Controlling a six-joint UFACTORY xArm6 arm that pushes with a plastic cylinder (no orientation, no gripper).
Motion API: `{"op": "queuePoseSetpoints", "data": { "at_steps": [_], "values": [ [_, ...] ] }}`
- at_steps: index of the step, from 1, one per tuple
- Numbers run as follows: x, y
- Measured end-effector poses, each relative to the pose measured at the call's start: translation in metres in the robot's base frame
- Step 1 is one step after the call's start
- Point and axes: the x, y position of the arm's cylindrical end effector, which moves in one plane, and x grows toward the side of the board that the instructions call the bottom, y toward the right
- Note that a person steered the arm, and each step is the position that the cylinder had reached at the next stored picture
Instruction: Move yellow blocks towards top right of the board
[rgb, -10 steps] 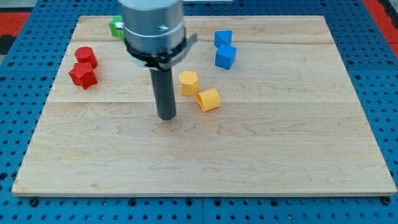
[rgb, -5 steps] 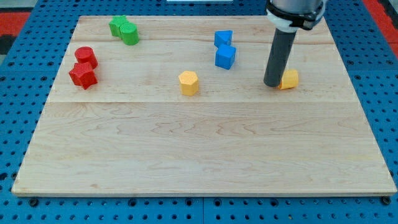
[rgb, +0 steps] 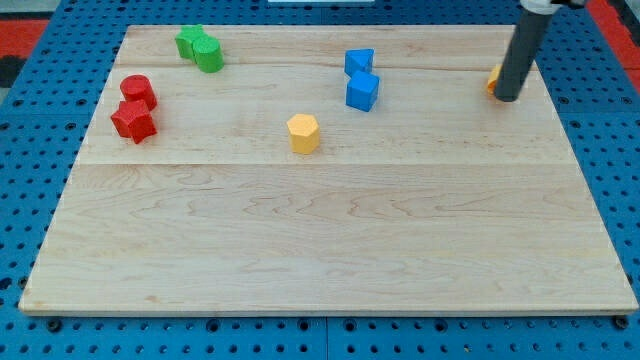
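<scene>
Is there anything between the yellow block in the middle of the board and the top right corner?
The blue cube sits in the straight path from the yellow block, with the blue triangle just left of that path; otherwise only my tip and the second yellow block lie near the corner.

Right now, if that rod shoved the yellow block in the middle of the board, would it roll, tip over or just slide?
Probably slide. The yellow hexagonal block sits on a flat face and looks squat, so tipping seems unlikely. Its faceted sides suggest it won't roll, though an off-centre push could spin it. The wooden board looks smooth, so it should glide easily. My tip is far off at the view's right, beside the other yellow block.
</scene>
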Motion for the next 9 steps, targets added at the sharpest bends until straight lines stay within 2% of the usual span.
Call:
{"op": "queuePoseSetpoints", "data": {
  "at_steps": [1, 2, 3, 4, 5, 6, 7, 8, 9],
  "values": [
    [-0.005, 0.02],
    [-0.051, 0.012],
    [-0.077, 0.011],
    [-0.059, 0.001],
    [-0.074, -0.036],
    [-0.052, -0.041],
    [0.03, -0.097],
    [0.091, -0.209],
    [0.099, -0.326]
  ]
}}
